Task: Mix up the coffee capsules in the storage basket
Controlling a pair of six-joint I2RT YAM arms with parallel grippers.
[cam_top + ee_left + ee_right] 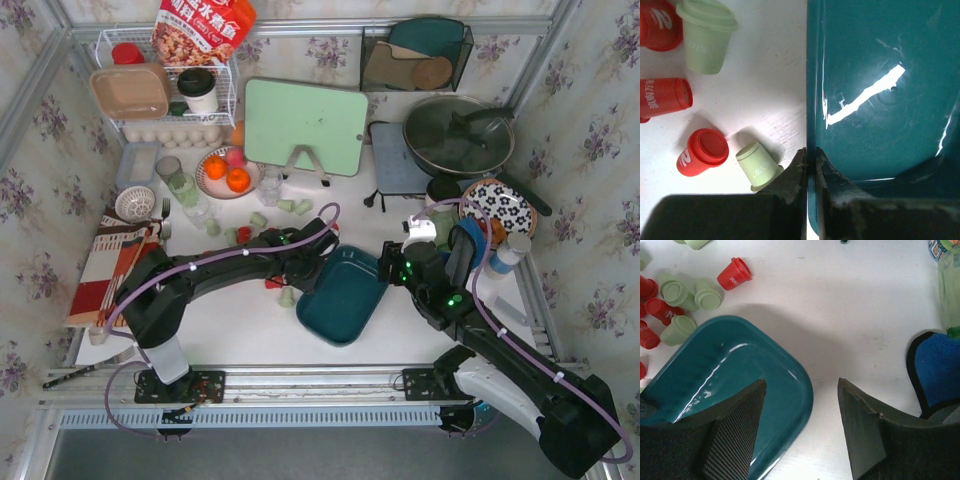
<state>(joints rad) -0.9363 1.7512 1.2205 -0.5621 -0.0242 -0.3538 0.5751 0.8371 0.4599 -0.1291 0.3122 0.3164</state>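
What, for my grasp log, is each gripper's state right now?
Left gripper: shut on the rim of the dark teal plastic basket.
Right gripper: open, holding nothing.

Black jointed arms (200,285), lilac cables (200,263) (green lights (452,299) glowing), dark worn jaws

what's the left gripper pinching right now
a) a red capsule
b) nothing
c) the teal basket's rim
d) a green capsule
c: the left gripper has one finger on each side of the storage basket wall, and the coffee capsules lie loose beside it.
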